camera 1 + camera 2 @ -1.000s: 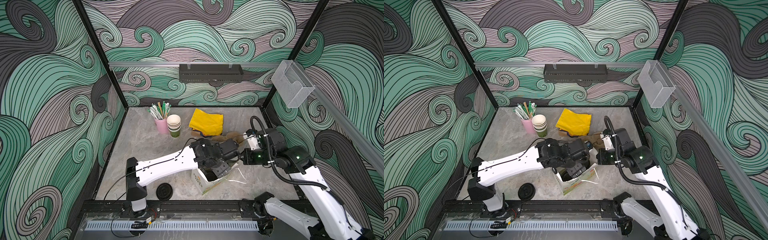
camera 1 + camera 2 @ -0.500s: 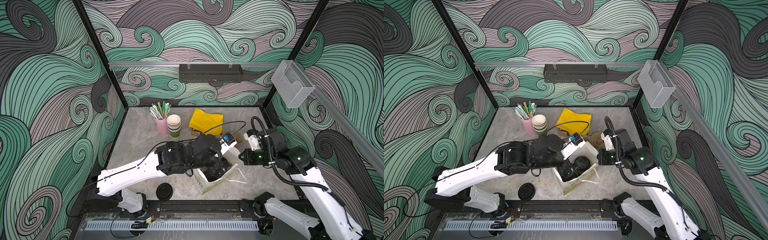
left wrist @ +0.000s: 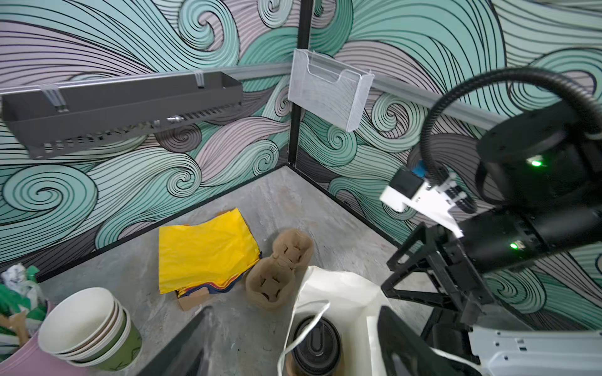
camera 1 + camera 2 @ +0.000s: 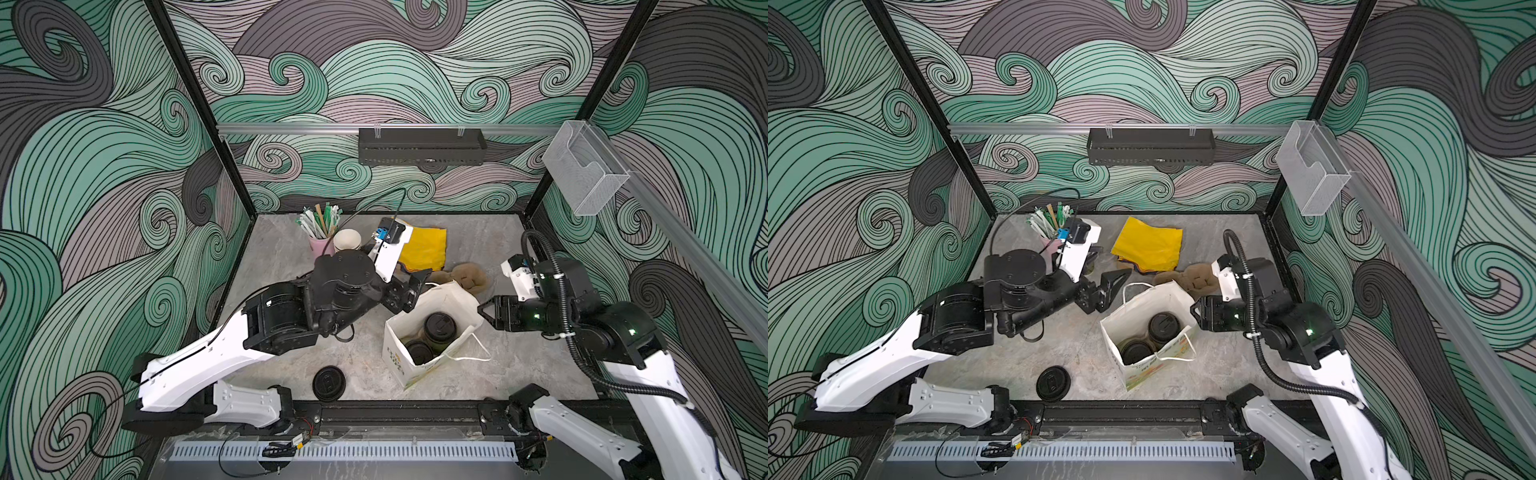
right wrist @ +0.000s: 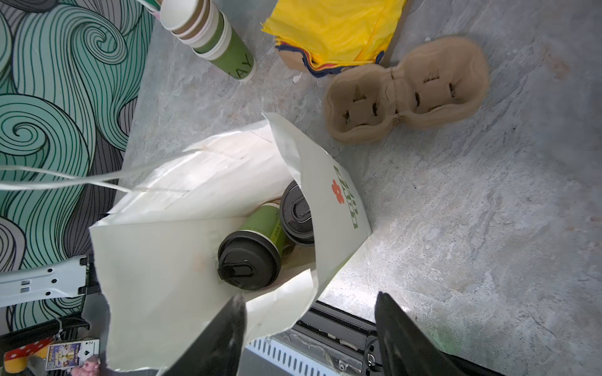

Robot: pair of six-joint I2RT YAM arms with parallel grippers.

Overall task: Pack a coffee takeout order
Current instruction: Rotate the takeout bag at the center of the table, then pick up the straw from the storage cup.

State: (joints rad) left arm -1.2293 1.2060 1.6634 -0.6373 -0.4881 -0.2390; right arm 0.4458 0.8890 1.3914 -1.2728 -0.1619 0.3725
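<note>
Two lidded green cups [image 4: 440, 326] stand inside the white paper bag [image 4: 395, 357], black plastic lids upward. The left gripper [image 4: 415, 291], down in the bag a second ago, now hangs high above its left side, fingers wide and empty. The right gripper [image 4: 484, 312], pinched then, has spread open beside the bag's rim. Folded yellow napkins [image 4: 426, 249] lie behind the bag, and a loose round lid [image 4: 329, 383] lies in front of it.

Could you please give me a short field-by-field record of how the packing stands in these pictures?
Bag: white paper bag with string handles, upright, open
In bag: two olive-green paper cups with black lids
Not packed: folded yellow paper napkins, on grey table beyond bag
Loose: round black plastic lid, on table near front
Left gripper: open, empty
Right gripper: open, empty, beside bag rim
</note>
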